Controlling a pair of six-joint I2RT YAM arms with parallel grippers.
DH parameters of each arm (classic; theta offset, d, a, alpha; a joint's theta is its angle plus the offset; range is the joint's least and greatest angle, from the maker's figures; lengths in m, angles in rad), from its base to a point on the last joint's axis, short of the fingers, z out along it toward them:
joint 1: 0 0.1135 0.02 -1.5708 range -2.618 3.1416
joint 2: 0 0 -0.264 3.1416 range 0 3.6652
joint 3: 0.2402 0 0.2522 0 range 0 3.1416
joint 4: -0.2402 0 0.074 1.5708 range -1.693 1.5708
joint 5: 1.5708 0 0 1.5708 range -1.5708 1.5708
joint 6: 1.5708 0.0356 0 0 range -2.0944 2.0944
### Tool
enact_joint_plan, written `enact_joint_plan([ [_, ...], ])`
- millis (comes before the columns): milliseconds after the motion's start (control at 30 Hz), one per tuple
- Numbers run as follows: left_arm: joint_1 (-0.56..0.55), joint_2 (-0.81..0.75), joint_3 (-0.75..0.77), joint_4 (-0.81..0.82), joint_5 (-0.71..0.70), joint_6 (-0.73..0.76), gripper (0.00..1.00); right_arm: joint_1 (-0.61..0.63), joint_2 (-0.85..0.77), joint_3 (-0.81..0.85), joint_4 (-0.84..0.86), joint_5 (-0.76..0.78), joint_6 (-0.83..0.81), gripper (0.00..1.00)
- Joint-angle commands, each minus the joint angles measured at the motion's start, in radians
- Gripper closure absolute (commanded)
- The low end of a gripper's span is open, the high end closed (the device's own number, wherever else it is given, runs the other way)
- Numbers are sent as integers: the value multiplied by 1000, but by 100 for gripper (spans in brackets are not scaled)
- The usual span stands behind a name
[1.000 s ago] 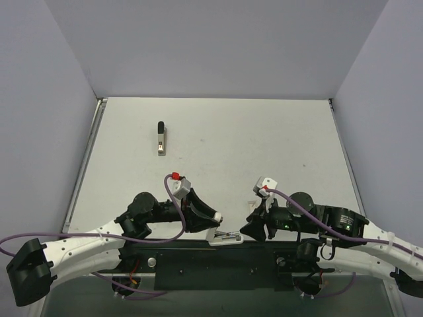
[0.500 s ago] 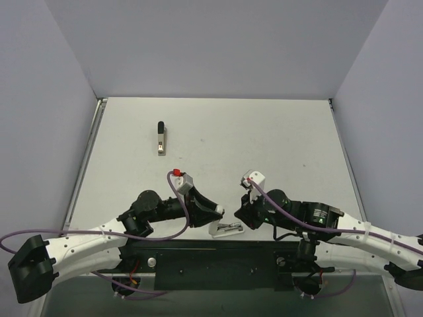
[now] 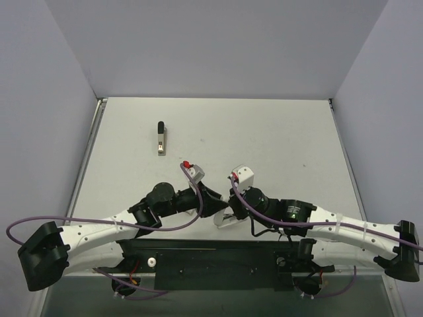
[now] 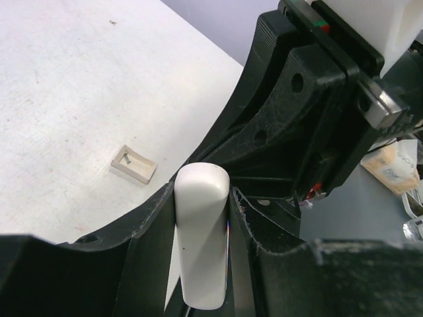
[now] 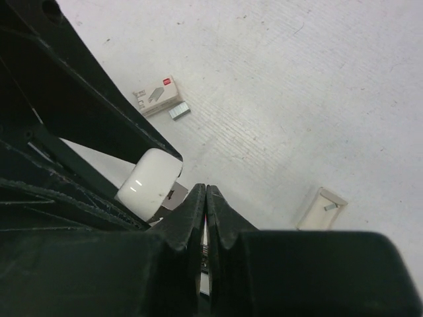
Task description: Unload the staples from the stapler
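A: Where's the white plastic stapler [image 3: 227, 220]?
B: Middle of the tabletop's [image 3: 264, 139] near edge. My left claw [image 4: 201, 214] grips its rounded body. My right claw [image 5: 205, 198] is pinched fully closed just beside it.

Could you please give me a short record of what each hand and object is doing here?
left hand: closed on the white stapler
right hand: shut, tips next to the stapler
staple box: on the table, loose staple strip beside it
small tray: on the table, small metal piece inside
black tool: far left of table, away from both arms
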Motion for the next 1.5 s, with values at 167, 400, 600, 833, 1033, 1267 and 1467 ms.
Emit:
enact_joint_plan([
  [167,-5,29,80,7,-120,19,100,-4,50,-64,135,99,15,100],
  [400,14,43,96,-4,-197,5,100,-18,57,-136,241,95,47,100],
  [600,46,65,106,10,-220,-22,100,-49,99,-182,327,43,57,100],
  [833,141,81,80,96,-237,-87,100,-101,153,-233,450,-32,95,100],
  [1033,175,164,83,199,-224,-122,100,-115,233,-208,554,-69,110,100],
  [1267,187,230,96,251,-249,-130,100,-133,340,-165,657,-134,133,100],
  [1467,209,233,106,242,-258,-125,100,-153,369,-188,750,-180,161,100],
])
